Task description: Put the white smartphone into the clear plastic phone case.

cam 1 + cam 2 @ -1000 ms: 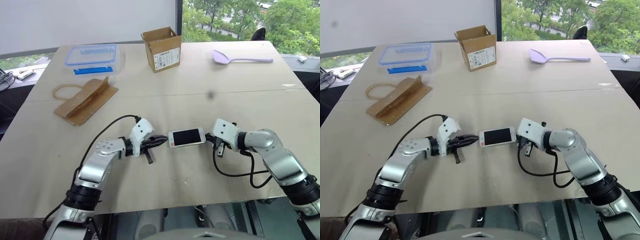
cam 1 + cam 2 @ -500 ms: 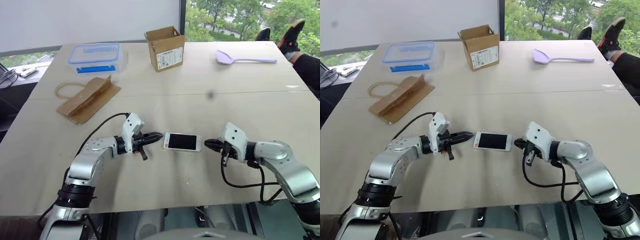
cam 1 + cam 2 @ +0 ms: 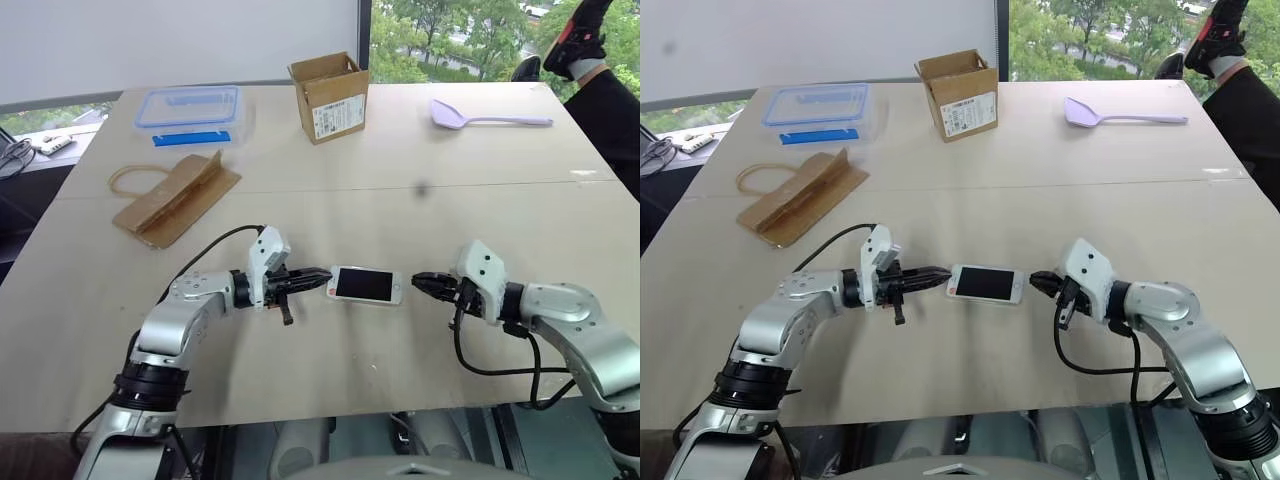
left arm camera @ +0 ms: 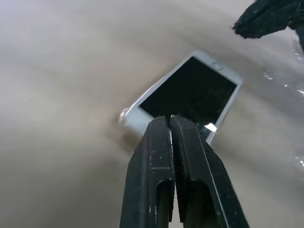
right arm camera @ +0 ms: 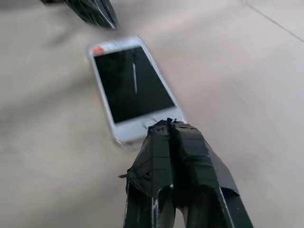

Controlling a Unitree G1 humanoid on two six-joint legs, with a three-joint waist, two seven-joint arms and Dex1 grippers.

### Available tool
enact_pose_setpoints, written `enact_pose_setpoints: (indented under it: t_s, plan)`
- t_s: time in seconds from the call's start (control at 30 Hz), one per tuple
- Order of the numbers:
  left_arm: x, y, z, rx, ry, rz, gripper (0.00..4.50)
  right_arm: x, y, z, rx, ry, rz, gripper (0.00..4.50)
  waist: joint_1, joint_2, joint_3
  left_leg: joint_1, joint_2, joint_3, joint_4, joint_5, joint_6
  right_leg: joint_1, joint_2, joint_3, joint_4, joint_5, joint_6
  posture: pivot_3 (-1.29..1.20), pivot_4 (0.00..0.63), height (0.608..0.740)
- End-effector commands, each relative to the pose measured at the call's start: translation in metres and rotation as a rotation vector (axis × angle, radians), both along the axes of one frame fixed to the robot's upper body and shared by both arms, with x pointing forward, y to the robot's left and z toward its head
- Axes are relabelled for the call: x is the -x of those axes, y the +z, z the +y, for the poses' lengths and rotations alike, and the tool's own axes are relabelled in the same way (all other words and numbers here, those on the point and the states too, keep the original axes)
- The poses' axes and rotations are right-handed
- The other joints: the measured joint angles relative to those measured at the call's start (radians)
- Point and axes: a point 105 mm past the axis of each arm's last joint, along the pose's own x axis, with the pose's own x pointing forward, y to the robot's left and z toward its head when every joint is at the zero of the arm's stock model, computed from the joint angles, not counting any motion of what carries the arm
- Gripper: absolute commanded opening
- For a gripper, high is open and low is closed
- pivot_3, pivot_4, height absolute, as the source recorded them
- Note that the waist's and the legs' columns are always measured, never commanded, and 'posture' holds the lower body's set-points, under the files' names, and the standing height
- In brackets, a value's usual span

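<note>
A pale wooden tabletop [image 3: 420, 340] stands in front of a window with green trees beyond it. Near the front edge lies the white smartphone [image 3: 366, 285], flat and screen up, its long side running across between the two grippers.

The left gripper [image 3: 322, 276] points at one short end of the phone. Its two black fingers [image 4: 164, 156] are pressed together with nothing between them, and their tips sit right at the phone's edge; whether they touch it cannot be told. The right gripper [image 3: 420, 281] points at the opposite short end, the one with the round home button, from just beside it, with a small gap of bare tabletop between tip and phone in the head views. Its fingers [image 5: 178, 142] are also closed and empty.

A faint glossy rim shows around the phone's edge in the left wrist view, which may be the clear plastic phone case [image 4: 124, 114] under it; this cannot be told for certain.

Well beyond the fingers, toward the far side of the tabletop, are a folded brown paper bag [image 3: 172, 199] with loop handles, a clear food box with a blue-rimmed lid [image 3: 187, 115], an open cardboard box [image 3: 328, 96] and a lilac plastic spoon [image 3: 483, 116]. At the far right a person's leg and shoe [image 3: 572, 40] are raised by the tabletop's corner.
</note>
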Motion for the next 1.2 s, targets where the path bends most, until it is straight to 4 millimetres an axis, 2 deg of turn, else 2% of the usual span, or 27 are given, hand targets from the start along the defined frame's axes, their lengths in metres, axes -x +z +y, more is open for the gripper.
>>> enact_pose_setpoints:
  t_s: [0.03, 0.1, 0.27, 0.53, 0.93, 1.2]
  plan:
    - [0.001, 0.006, -0.014, 0.019, -0.03, -0.038, 0.15, -0.002, 0.003, 0.007, 0.025, 0.004, -0.038, 0.0, 0.0, 0.0, 0.0, 0.0, 0.0, 0.0, 0.0, 0.0, 0.0, 0.0, 0.0, 0.0, 0.0, 0.0, 0.0, 0.0, 0.15, 0.74]
    - [0.001, 0.006, -0.015, 0.019, -0.023, -0.048, 0.15, -0.003, 0.002, 0.008, 0.038, 0.002, -0.042, 0.0, 0.0, 0.0, 0.0, 0.0, 0.0, 0.0, 0.0, 0.0, 0.0, 0.0, 0.0, 0.0, 0.0, 0.0, 0.0, 0.0, 0.15, 0.74]
    - [-0.002, -0.001, 0.011, -0.021, 0.064, -0.035, 0.15, -0.006, -0.001, 0.009, 0.054, -0.002, -0.042, 0.0, -0.004, 0.0, 0.0, 0.0, 0.0, 0.0, 0.0, 0.0, 0.0, 0.0, 0.001, 0.0, 0.0, 0.0, 0.0, 0.0, 0.15, 0.74]
    - [-0.002, -0.006, 0.019, -0.051, 0.102, -0.04, 0.15, -0.011, -0.01, 0.009, 0.107, 0.003, -0.043, 0.0, 0.002, 0.0, 0.0, 0.0, 0.0, 0.0, 0.001, 0.0, 0.0, 0.0, -0.001, 0.0, 0.0, 0.0, 0.0, 0.0, 0.15, 0.74]
    - [-0.001, -0.016, 0.011, -0.081, 0.081, -0.046, 0.15, -0.013, -0.013, 0.016, 0.103, 0.025, -0.04, 0.0, 0.0, 0.0, 0.0, 0.0, 0.0, 0.0, 0.0, 0.0, 0.0, 0.0, 0.0, 0.0, 0.0, 0.0, 0.0, 0.0, 0.15, 0.74]
    - [0.0, -0.017, 0.003, -0.078, 0.063, -0.041, 0.15, -0.012, -0.014, 0.028, 0.095, 0.069, -0.046, 0.0, -0.001, 0.0, 0.0, 0.0, 0.0, 0.0, 0.0, 0.0, 0.0, 0.0, 0.0, 0.0, 0.0, 0.0, 0.0, 0.0, 0.15, 0.74]
